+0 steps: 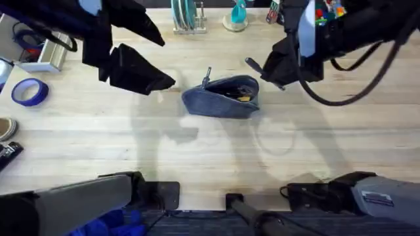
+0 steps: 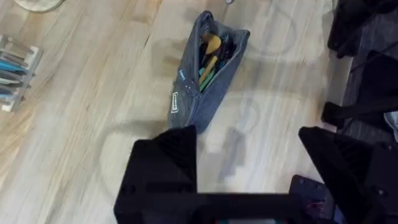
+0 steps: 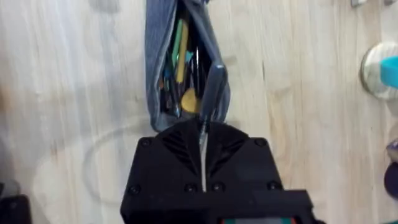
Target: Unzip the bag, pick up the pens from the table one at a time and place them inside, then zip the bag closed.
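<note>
On the counter (image 1: 197, 151) the bag (image 1: 222, 96) lies unzipped, its mouth gaping, with coloured things already inside. Just beside the bag, the right tool (image 3: 203, 127) is clenched on a pen (image 3: 212, 93), whose tip hangs near the open mouth. On the bag's other side, the left tool (image 2: 249, 152) is spread wide and holds nothing. The step in hand looks like dropping this pen in. To do it well, I think the pen should line up with the long slit and go tip first, low, before letting go, so it does not bounce out onto the counter.
</note>
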`<state>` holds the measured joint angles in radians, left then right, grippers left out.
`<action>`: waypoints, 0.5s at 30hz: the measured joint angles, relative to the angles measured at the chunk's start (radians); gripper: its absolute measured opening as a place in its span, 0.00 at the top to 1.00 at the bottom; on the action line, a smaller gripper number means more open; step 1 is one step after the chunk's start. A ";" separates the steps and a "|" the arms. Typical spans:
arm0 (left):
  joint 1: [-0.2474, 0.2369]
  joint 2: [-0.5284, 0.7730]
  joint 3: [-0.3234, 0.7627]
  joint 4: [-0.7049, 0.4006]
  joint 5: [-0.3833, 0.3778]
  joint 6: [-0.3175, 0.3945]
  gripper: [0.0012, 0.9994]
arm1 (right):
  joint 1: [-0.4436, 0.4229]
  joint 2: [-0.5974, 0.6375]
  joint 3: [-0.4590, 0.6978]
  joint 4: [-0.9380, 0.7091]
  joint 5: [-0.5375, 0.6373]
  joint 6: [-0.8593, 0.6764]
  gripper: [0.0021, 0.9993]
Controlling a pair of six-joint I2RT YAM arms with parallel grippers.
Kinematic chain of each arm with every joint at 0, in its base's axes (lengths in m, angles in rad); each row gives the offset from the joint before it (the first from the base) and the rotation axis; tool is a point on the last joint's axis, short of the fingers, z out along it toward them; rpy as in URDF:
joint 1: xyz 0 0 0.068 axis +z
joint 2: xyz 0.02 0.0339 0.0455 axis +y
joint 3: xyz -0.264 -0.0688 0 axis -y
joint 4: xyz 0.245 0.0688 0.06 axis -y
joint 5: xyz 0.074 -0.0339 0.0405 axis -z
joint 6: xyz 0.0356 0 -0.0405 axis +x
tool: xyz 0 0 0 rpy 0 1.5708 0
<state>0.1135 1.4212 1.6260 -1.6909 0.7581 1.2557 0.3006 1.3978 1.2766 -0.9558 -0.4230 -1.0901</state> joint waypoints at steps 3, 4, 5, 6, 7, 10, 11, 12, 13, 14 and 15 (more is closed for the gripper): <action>0.000 0.000 0.000 0.000 0.000 0.000 0.00 | 0.011 0.023 0.000 0.039 -0.020 -0.005 0.97; 0.000 0.000 0.000 0.000 0.000 0.000 0.00 | 0.019 0.029 0.000 0.050 -0.024 -0.007 0.97; 0.000 0.000 0.000 0.000 0.000 0.000 0.00 | 0.028 0.034 0.000 0.060 -0.028 -0.008 0.97; 0.000 0.000 0.000 0.000 0.000 0.000 0.00 | 0.039 0.039 0.000 0.069 -0.031 -0.009 0.97; 0.000 0.000 0.000 0.000 0.000 0.000 0.00 | 0.048 0.044 0.000 0.074 -0.034 -0.010 0.97; 0.000 0.000 0.000 0.000 0.000 0.000 0.00 | 0.080 0.063 0.000 0.092 -0.041 -0.011 0.97; 0.000 0.000 0.000 0.000 0.000 0.000 0.00 | 0.090 0.071 0.000 0.096 -0.042 -0.011 0.97; 0.000 0.000 0.000 0.000 0.000 0.000 0.00 | 0.098 0.079 0.000 0.099 -0.042 -0.011 0.97; 0.000 0.000 0.000 0.000 0.000 0.000 0.00 | 0.107 0.090 0.000 0.101 -0.043 -0.011 0.97; 0.000 0.000 0.000 0.000 0.000 0.000 0.00 | 0.113 0.100 0.000 0.103 -0.043 -0.011 0.97; 0.000 0.000 0.000 0.000 0.000 0.000 0.00 | 0.119 0.110 0.000 0.104 -0.043 -0.011 0.97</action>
<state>0.1135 1.4212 1.6260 -1.6909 0.7582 1.2559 0.4200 1.5077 1.2766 -0.8519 -0.4665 -1.1011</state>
